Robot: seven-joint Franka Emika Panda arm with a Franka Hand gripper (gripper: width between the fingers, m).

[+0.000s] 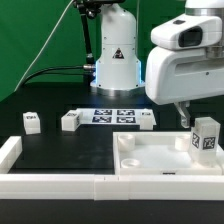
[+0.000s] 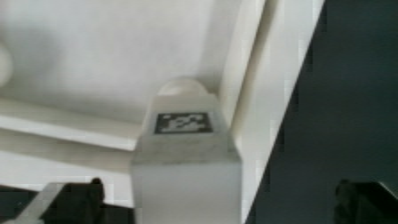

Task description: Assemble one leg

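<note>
Standing upright at the exterior view's right, one leg (image 1: 206, 136) is seen on the large white panel (image 1: 150, 158), at the panel's near right corner, with a square marker tag on the face turned toward the camera. Directly above and behind it, the arm's white wrist housing (image 1: 185, 68) is positioned, and a pale grey finger (image 1: 184, 115) of the end effector (image 1: 192, 118) is visible just beside the leg's upper left edge; contact between them cannot be confirmed from this view. In the wrist view, the same leg (image 2: 183, 150) is shown between the two dark fingertips (image 2: 71, 200), with clear gaps on both sides, so the end effector (image 2: 222, 200) is spread wide and nothing is gripped. The leg's tagged side face is pointed toward the wrist camera, and the raised rim of the panel (image 2: 267, 70) is seen running beside it. Three further legs are laid on the black surface (image 1: 60, 150), well apart from the panel's occupied corner: one (image 1: 31, 121) toward the exterior view's left, one (image 1: 70, 121) nearer the middle, and one (image 1: 147, 120) just behind the panel's far edge. The marker board (image 1: 112, 115) is laid flat between the last two. A white rail (image 1: 50, 183) is seen along the near edge of the surface.
</note>
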